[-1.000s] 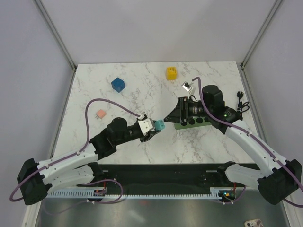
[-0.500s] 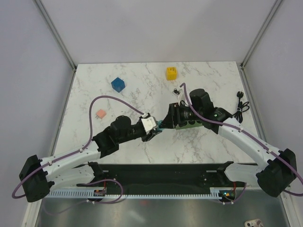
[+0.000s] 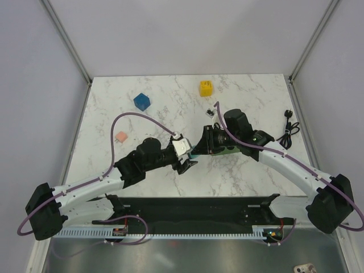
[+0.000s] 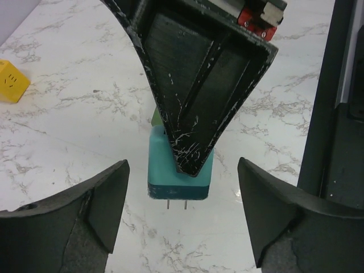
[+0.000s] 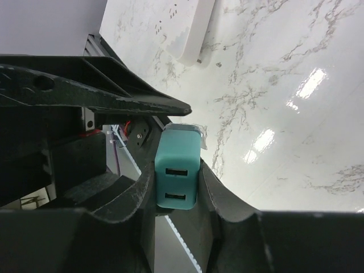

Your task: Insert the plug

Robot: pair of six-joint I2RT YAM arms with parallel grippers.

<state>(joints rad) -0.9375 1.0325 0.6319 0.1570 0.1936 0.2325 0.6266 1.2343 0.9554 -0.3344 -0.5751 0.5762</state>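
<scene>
Marble tabletop (image 3: 256, 94) is carrying the yellow plug (image 3: 205, 89) at its far side, untouched, well apart from the green socket strip (image 3: 226, 151). The right gripper (image 3: 200, 147) is clamping a teal charger (image 5: 177, 168), and the left gripper (image 4: 182, 176) is gaping wide around it. Judging from this, the inserting is not yet starting.

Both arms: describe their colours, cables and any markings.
The left arm and the right arm share a build: white link shells, black joint housings, black bases, a purple cable running along each. The left hand and the right hand have black, wedge-shaped fingers, scuffed with pale scratches.
</scene>
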